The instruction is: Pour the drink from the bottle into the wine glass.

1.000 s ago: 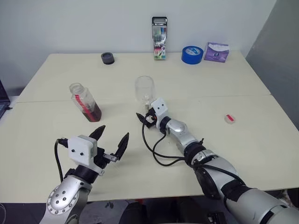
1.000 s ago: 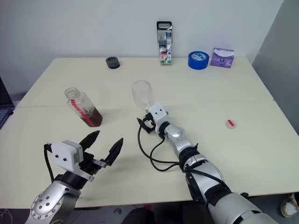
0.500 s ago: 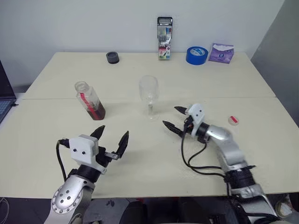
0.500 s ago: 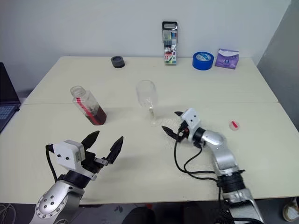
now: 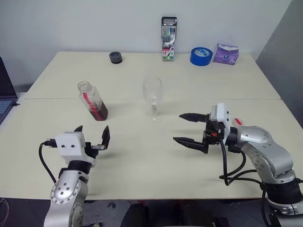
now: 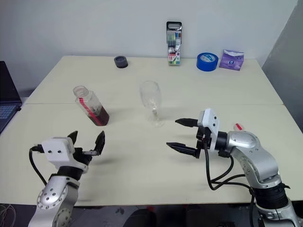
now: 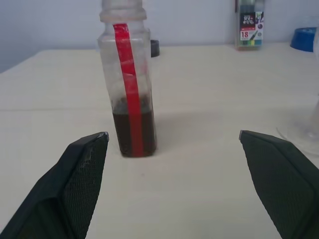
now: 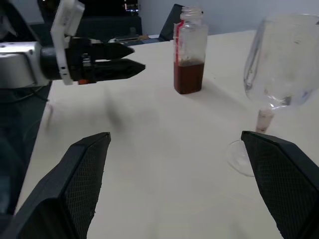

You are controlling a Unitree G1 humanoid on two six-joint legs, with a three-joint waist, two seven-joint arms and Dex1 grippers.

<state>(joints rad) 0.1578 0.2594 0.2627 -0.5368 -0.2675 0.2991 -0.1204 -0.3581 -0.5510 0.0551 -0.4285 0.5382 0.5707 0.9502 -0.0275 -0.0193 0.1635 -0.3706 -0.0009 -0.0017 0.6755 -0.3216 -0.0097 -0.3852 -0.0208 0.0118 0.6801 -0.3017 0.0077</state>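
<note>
Here your left gripper (image 5: 91,137) hangs spread and empty short of the bottle (image 5: 93,100), drink (image 5: 100,113) low inside, right gripper (image 5: 190,128) spread empty beside the upright wine glass (image 5: 152,98)

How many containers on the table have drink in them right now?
1. The bottle, uncapped, stands on the table's left half ahead of the left gripper, with dark drink in its bottom. The wine glass at mid-table looks empty.

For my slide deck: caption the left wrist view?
Open left gripper faces the uncapped bottle holding a little dark drink on the table.
</note>
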